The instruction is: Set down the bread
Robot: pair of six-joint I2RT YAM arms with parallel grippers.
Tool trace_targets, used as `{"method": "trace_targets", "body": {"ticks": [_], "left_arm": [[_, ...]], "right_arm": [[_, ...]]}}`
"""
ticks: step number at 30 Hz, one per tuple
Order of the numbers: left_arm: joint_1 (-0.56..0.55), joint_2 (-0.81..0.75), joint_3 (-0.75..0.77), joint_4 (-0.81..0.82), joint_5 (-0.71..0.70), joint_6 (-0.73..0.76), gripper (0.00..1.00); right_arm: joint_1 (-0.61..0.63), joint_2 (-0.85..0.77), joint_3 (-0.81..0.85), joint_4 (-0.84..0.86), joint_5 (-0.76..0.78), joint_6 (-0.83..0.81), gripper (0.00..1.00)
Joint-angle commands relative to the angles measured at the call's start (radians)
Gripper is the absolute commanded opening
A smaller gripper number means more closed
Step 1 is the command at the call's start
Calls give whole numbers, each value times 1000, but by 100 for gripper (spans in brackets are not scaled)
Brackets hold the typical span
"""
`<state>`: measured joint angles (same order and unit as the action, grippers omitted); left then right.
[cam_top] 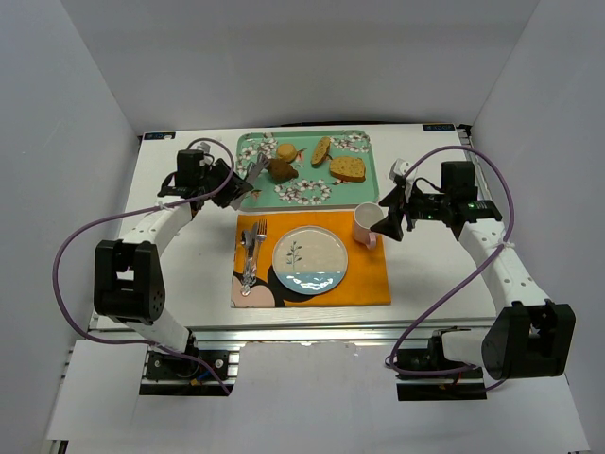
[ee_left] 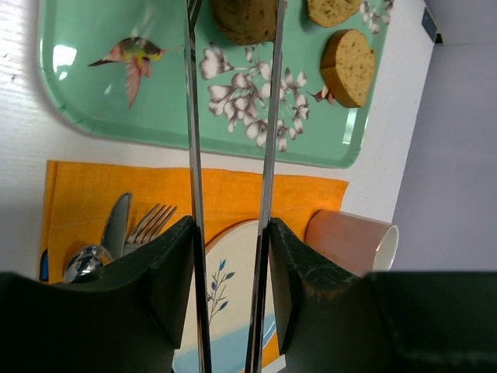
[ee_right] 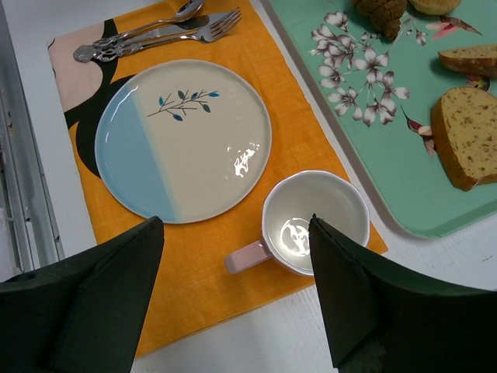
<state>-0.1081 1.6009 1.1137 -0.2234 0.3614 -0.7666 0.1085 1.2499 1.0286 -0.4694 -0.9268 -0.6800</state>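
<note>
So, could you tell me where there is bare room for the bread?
The plate is bare, between cutlery and mug; so is the near right corner of the placemat. The tray's middle is crowded: the bread, bun, two slices.

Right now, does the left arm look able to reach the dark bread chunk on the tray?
Probably yes: the tongs in the left gripper appear to flank the bread on the green tray, with nothing in between.
</note>
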Motion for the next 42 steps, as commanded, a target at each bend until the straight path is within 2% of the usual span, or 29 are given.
{"method": "trace_targets", "body": {"ticks": [1, 18, 28, 42], "left_arm": [[-5, -9, 23, 81, 40, -23, 51], [-8, 47, 55, 30, 36, 3, 52], [-13, 77, 44, 116, 82, -45, 52], [-36, 142, 64, 133, 85, -60, 52]], "right_arm": [[-4, -12, -10, 18, -26, -1, 80], [-9, -7, -7, 17, -29, -7, 80], [-10, -10, -12, 18, -29, -12, 80], [-15, -12, -12, 28, -33, -3, 80]]}}
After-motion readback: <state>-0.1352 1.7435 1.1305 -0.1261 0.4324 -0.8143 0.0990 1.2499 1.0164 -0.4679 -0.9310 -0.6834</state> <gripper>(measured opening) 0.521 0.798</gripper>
